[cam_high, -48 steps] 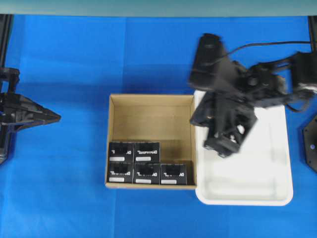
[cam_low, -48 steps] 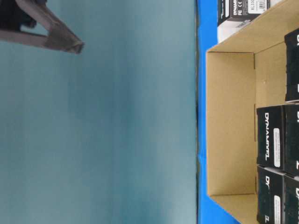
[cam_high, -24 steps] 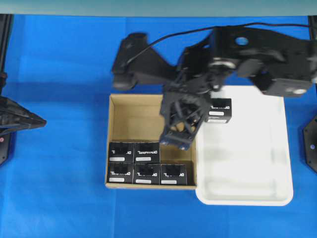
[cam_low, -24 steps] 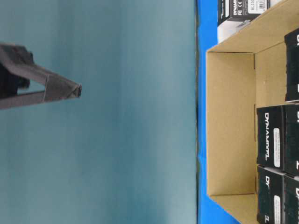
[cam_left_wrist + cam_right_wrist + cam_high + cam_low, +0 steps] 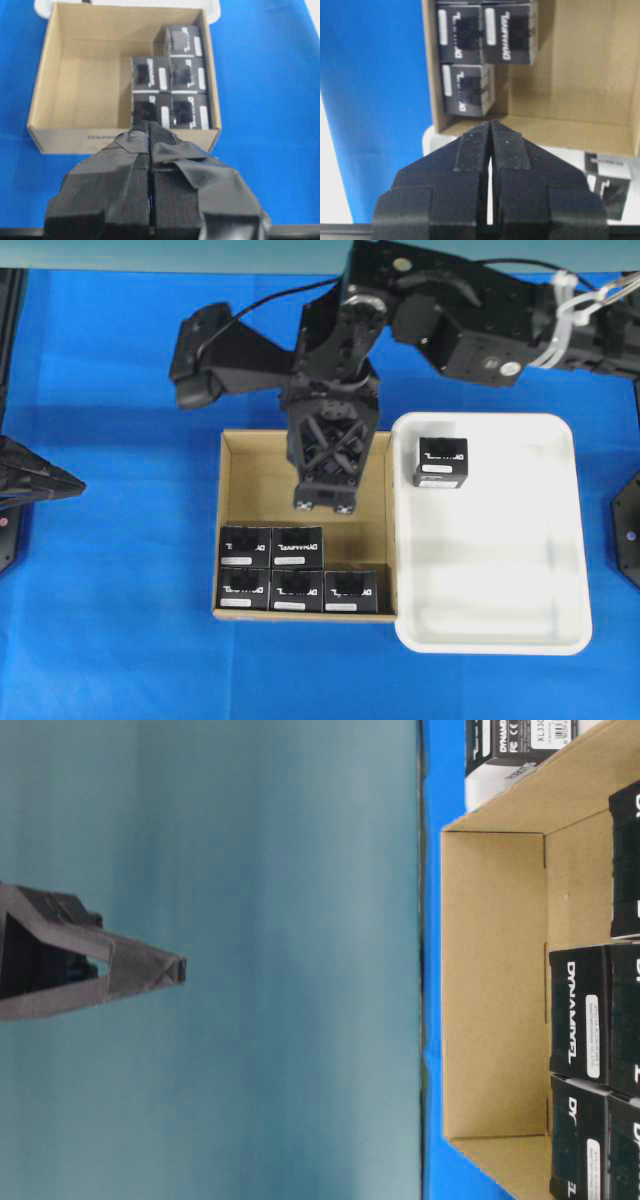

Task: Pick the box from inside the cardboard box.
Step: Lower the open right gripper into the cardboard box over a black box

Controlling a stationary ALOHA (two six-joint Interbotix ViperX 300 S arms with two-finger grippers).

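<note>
1. Presently, the cardboard box sits on the blue table cover; everything below is placed relative to it.
2. Inside it, five black boxes with white lettering: two in one row, three in the row against the carton's near wall, as the overhead view shows. The remaining floor of the carton is bare brown card.
3. White plastic tray touching the carton's right wall. One more black box stands in the tray's far left corner, just beside the carton's far right corner.
4. Right gripper reaches across and hangs over the carton's bare floor, pointing down, just beyond the two-box row. Fingers pressed together, only a hairline gap in the right wrist view; nothing between them.
5. Left gripper well apart from the carton's left wall, over the blue cover. Left wrist view shows its taped fingers together, holding nothing.
</note>
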